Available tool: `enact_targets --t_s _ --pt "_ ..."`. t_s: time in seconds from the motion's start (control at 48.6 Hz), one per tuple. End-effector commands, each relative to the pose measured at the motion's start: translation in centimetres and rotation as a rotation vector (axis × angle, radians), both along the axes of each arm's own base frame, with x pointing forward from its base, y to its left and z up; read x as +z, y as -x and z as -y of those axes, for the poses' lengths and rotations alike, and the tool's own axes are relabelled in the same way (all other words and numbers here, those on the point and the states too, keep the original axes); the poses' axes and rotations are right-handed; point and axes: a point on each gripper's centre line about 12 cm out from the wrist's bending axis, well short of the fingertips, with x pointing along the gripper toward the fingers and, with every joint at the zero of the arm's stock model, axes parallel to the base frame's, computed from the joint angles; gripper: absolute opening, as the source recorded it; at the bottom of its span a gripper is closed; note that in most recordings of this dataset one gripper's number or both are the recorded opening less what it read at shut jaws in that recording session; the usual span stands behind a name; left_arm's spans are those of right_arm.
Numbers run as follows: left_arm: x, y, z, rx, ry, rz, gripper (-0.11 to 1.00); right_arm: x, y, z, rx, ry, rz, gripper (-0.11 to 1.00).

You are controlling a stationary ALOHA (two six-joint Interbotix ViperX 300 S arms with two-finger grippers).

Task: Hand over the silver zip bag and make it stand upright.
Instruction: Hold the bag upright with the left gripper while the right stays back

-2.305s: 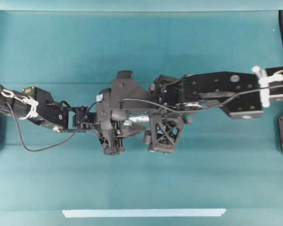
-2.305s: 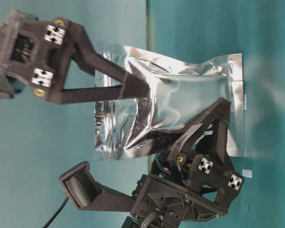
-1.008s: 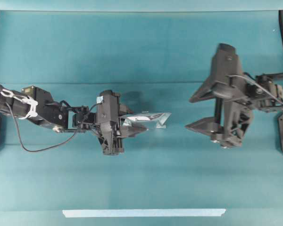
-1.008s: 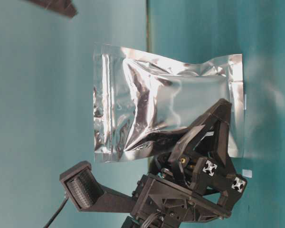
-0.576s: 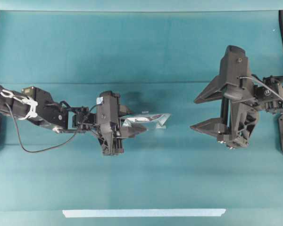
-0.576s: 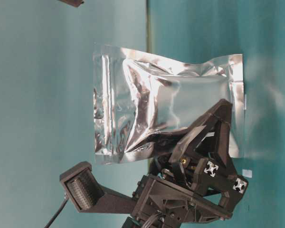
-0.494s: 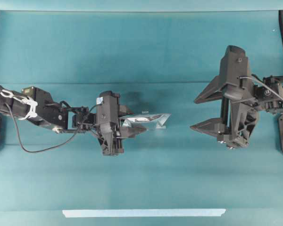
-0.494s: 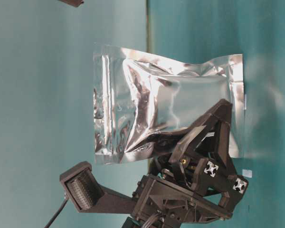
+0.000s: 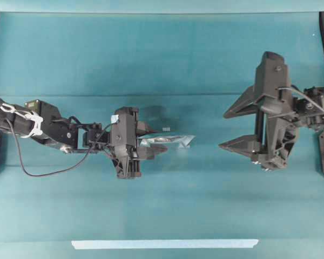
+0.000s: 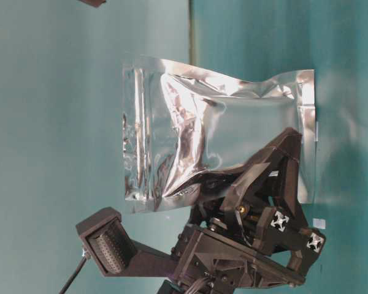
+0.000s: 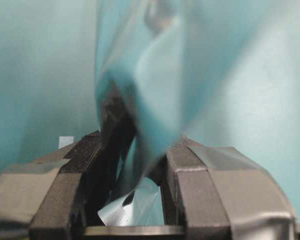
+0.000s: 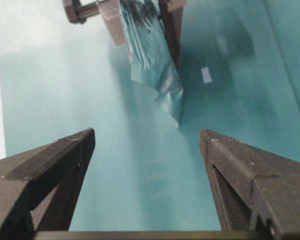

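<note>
No brand or writing readable on anything here, the silver zip bag (image 9: 167, 141) is just bare crinkly foil. From overhead, the left gripper (image 9: 154, 140) is pinched onto the bag's edge mid-tabletop (image 9: 162, 205), where the bag looks like a thin strip edge-on, while the table-level view shows its whole face with the gripper covering one corner. Over on the right, the right gripper (image 9: 227, 129) is spread wide with nothing in it, well apart from the bag, and the pale tape strip (image 9: 164, 244) shows from overhead and in the right wrist view.
</note>
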Motion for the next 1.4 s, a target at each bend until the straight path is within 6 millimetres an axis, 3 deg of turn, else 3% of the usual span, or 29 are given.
enact_targets --t_s 0.0,1.379 --pt "0.82 -0.36 0.18 -0.005 -0.002 0.026 0.28 0.91 0.13 0.01 -0.007 -0.006 0.04 0.89" --pt "0.8 -0.36 0.49 -0.011 0.002 0.025 0.28 0.64 0.39 -0.03 -0.01 -0.015 0.057 0.89"
